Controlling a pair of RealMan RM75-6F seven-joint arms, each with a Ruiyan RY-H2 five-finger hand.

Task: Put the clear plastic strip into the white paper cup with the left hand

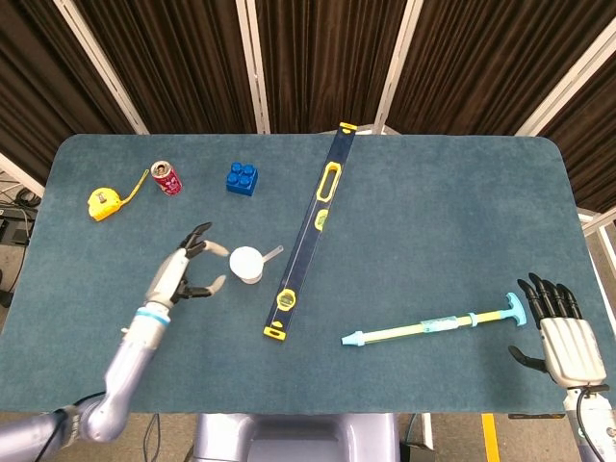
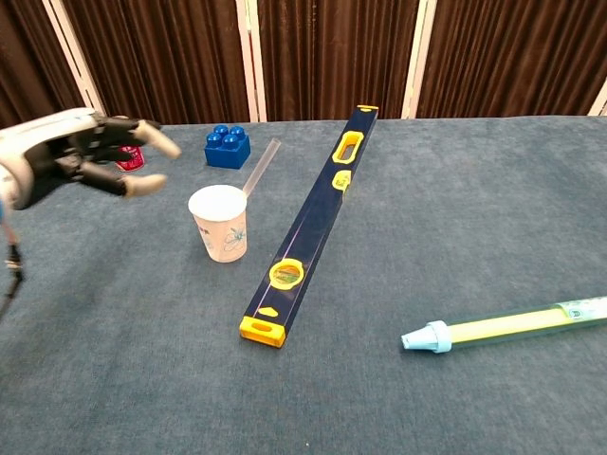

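Observation:
The white paper cup (image 1: 247,264) (image 2: 220,221) stands upright on the blue table, left of the long level. The clear plastic strip (image 1: 271,255) (image 2: 261,167) sits in the cup and leans over its right rim. My left hand (image 1: 185,274) (image 2: 90,154) hovers to the left of the cup, open with fingers spread, holding nothing. My right hand (image 1: 560,330) rests open near the table's front right corner, seen only in the head view.
A dark blue and yellow level (image 1: 310,228) (image 2: 313,217) lies diagonally right of the cup. A blue brick (image 1: 242,177) (image 2: 228,146), red can (image 1: 167,178) and yellow tape measure (image 1: 106,202) sit at the back left. A light-blue and yellow pump-like tool (image 1: 433,325) (image 2: 503,327) lies front right.

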